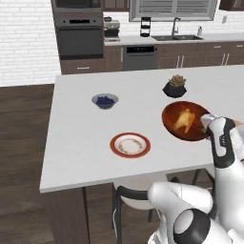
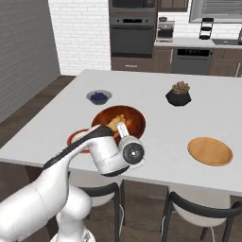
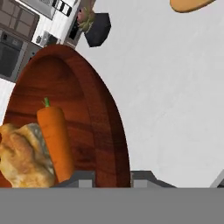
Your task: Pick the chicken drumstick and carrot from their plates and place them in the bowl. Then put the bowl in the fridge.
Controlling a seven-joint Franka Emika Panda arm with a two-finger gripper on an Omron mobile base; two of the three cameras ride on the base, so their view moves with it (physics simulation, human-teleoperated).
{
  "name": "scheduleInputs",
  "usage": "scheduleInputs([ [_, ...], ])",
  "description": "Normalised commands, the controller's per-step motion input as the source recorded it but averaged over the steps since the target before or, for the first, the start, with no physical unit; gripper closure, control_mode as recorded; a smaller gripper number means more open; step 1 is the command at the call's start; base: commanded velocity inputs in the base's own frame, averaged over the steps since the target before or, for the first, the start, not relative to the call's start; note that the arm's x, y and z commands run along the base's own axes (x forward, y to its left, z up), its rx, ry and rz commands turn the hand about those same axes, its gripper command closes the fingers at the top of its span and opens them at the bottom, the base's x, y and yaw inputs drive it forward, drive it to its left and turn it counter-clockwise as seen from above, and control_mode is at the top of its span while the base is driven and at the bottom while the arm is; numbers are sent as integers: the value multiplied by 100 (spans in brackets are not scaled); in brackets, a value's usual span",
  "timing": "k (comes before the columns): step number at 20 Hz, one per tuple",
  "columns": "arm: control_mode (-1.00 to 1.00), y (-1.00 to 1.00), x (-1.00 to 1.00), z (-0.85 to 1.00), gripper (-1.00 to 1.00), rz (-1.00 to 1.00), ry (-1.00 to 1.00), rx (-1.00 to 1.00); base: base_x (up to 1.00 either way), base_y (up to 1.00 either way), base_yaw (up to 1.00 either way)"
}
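The dark reddish-brown bowl (image 1: 172, 116) (image 2: 135, 120) (image 3: 65, 78) is held above the white island counter and looks tilted. Inside it lie the orange carrot (image 3: 57, 140) (image 1: 191, 125) and the golden chicken drumstick (image 3: 22, 157) (image 1: 182, 118) (image 2: 114, 124), side by side and touching. My gripper (image 3: 112, 179) (image 1: 206, 122) is shut on the bowl's near rim, which passes between the two fingertips. The red-rimmed plate (image 1: 129, 145) (image 2: 74, 137) is bare and partly behind my arm in the right base view. The tan wooden plate (image 2: 210, 151) (image 3: 188, 4) is bare too. The fridge is out of view.
A small grey bowl of blueberries (image 1: 105, 100) (image 2: 99, 97) and a black succulent pot (image 1: 175, 87) (image 2: 179, 93) (image 3: 97, 28) stand farther back on the counter. Stools (image 2: 198, 208) tuck under the near counter edge. Ovens and cabinets line the back wall.
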Motion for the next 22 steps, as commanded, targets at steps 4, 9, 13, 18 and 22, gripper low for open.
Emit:
scheduleInputs([
  [4,-100,28,-70,79,100,3,18,6,0,0,0],
  [9,-100,21,-66,63,100,0,3,1,0,0,0],
  [13,100,11,-34,23,100,0,0,0,-6,2,0],
  [18,100,0,0,0,100,0,0,0,-48,-77,-43],
  [22,100,0,0,0,100,0,0,0,-5,-9,-94],
])
